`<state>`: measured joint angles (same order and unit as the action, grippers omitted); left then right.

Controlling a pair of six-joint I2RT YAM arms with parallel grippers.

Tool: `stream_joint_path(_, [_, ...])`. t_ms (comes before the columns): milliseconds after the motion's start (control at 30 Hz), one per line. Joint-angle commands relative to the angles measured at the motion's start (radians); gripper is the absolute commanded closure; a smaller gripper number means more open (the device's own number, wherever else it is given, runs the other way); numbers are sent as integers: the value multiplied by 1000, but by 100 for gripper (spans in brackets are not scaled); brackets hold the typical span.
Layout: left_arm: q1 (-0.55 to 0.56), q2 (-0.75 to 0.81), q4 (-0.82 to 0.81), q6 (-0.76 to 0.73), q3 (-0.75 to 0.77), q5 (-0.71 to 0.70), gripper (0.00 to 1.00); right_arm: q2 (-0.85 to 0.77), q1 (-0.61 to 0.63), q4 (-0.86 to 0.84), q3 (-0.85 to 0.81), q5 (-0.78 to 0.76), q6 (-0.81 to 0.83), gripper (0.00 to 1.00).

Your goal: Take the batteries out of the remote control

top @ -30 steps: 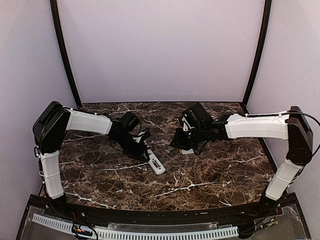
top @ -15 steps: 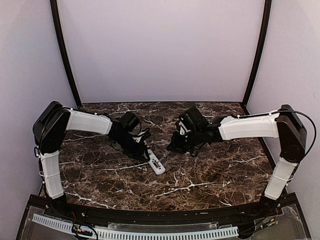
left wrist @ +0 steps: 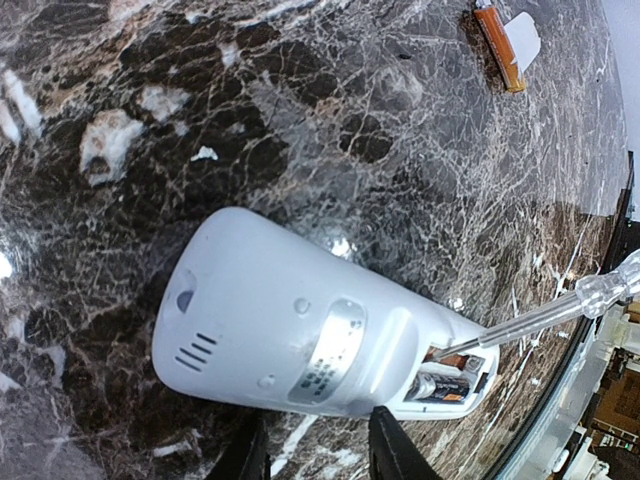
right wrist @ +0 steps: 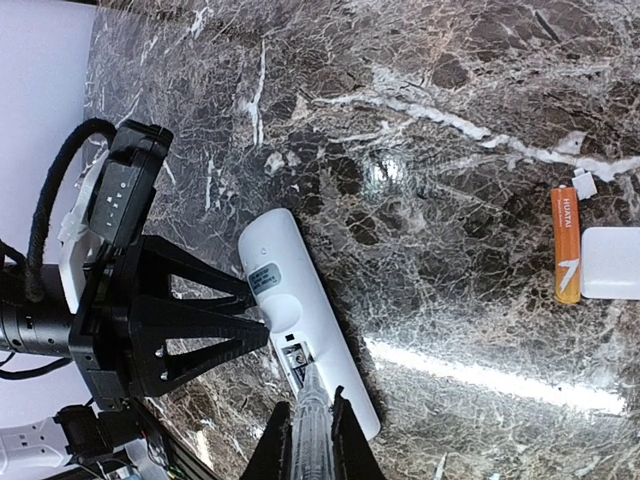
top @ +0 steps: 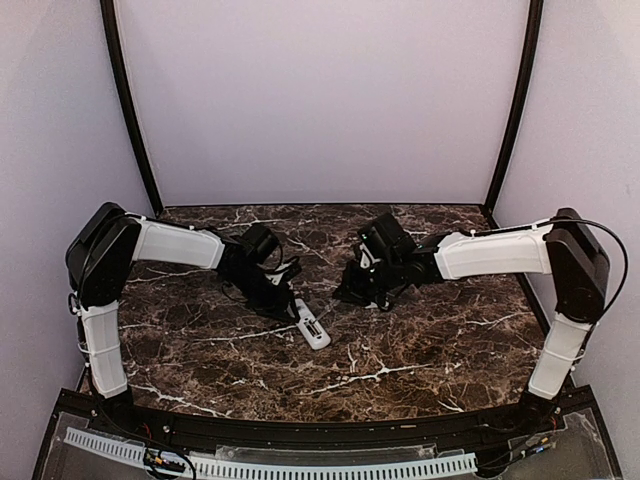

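The white remote control (left wrist: pixel 290 320) lies back up on the marble, its battery bay (left wrist: pixel 455 378) uncovered at one end. One battery (left wrist: pixel 440 388) sits in the bay. A second, orange battery (right wrist: pixel 566 245) lies loose on the table beside the white cover (right wrist: pixel 610 262). My left gripper (left wrist: pixel 320 416) is open, both fingertips (right wrist: pixel 255 322) set against the remote's long side. My right gripper (right wrist: pixel 312 400) is shut on a clear-handled screwdriver (left wrist: pixel 560 308), whose metal tip reaches into the bay. In the top view the remote (top: pixel 312 327) lies between the left gripper (top: pixel 285 305) and the right gripper (top: pixel 347 293).
A small white scrap (right wrist: pixel 585 185) lies near the loose battery. The loose battery (left wrist: pixel 497 45) and cover (left wrist: pixel 522 40) sit away from the remote, on its far side. Black frame posts (top: pixel 128 110) and lilac walls bound the table.
The right arm has swung left and lowered its gripper toward the remote's open end. The left arm and the remote have stayed where they were.
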<state>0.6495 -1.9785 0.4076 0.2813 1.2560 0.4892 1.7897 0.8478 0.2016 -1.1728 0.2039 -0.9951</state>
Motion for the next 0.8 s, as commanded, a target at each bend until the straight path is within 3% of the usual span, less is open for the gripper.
stream_joint_path(0, [20,-52,46,-1,-36,-22,66,60,16,-44,21,74,-53,100])
stream_joint_path(767, [32,-61,48,0,-36,-18,68,111,-3,-197,70,225,-155,100])
